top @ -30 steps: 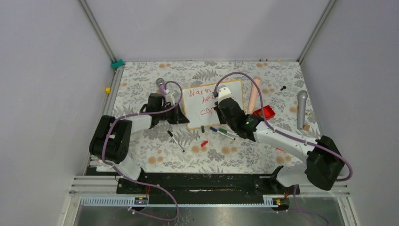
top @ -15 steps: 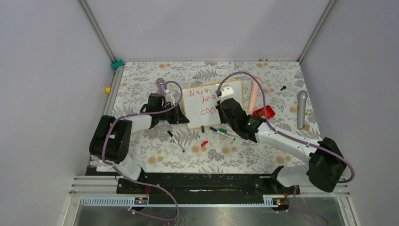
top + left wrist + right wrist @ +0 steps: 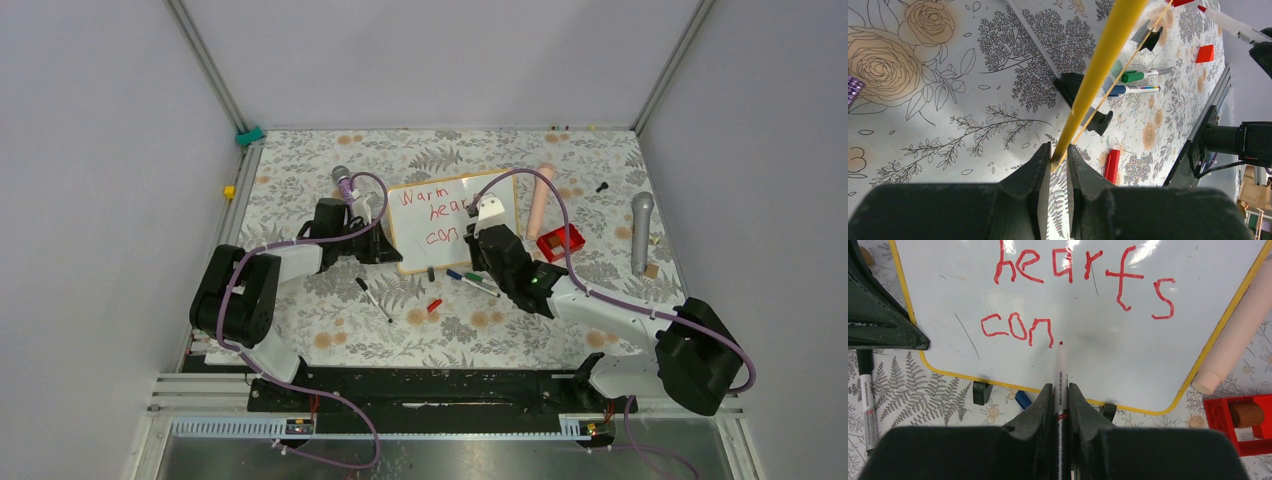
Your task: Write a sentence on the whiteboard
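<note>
The whiteboard with a yellow-toned frame lies mid-table; it also shows in the right wrist view. Red words read "Warm", "hearts" and "con". My right gripper is shut on a red marker whose tip sits just right of the "n", at or just above the board. My left gripper is shut on the whiteboard's left frame edge, at the board's left side in the top view.
Green and blue markers, a black marker and a red cap lie in front of the board. A pink cylinder, red block tray, grey microphone and purple microphone lie around it.
My right gripper has barely moved, still hiding the end of "hearts" in the top view. The left arm has not moved.
</note>
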You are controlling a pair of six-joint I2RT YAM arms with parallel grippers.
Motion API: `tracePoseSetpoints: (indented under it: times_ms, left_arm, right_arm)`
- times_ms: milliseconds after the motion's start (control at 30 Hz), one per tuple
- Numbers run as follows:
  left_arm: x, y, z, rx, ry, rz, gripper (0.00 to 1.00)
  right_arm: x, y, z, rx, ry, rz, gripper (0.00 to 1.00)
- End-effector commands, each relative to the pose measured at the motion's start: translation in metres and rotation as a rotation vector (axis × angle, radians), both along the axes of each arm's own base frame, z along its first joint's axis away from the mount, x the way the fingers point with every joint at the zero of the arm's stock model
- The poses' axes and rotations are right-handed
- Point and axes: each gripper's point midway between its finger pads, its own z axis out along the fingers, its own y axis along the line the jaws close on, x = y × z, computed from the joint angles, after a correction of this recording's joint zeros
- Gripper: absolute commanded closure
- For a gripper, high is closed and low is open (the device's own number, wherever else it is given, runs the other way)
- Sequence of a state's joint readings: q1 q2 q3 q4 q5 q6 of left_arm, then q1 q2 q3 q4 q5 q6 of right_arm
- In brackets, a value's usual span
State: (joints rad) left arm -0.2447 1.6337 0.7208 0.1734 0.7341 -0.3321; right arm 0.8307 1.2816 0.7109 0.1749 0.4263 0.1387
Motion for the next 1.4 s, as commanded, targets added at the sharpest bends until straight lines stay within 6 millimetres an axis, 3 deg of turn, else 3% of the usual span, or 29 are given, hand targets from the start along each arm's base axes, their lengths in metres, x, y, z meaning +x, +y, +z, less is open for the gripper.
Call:
tracePoseSetpoints:
  times_ms: [0,1367]
  left_arm:
    - [0.0195,0.0032,0.0091,0.013,-0.062,0.028,1.0]
    - [0.0196,0.0027,0.0085,0.014,-0.06,0.03,0.99]
  right_arm:
    - [0.0142,0.0021,0.0293,0.065,-0.087,-0.024,1.0]
    - [0.0193,0.0086,0.0287,0.009,-0.02,0.007,1.0]
